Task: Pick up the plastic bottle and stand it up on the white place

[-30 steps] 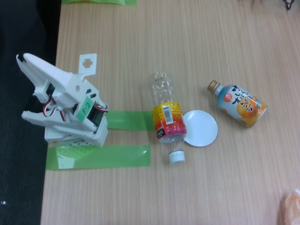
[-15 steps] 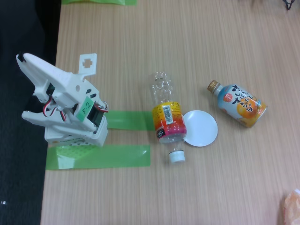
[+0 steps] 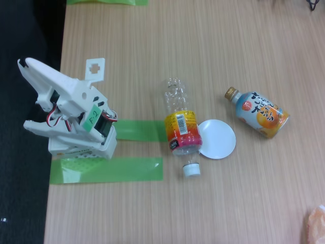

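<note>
Two bottles lie on their sides on the wooden table (image 3: 203, 40). Nearest in the fixed view, two green tape strips (image 3: 106, 170) run rightward from the arm's white base at the left edge. The plastic bottle (image 3: 180, 124) rests just right of the farther strip, its white cap (image 3: 191, 169) pointing toward the near side and its clear bottom toward the far side. The white place (image 3: 217, 139) lies flat, touching the bottle's label on the right. Farther right, well apart, lies a light-blue and orange bottle (image 3: 260, 113) with a gold cap. The arm is folded at the left; whether its gripper (image 3: 23, 63) is released or clenched I cannot tell.
</note>
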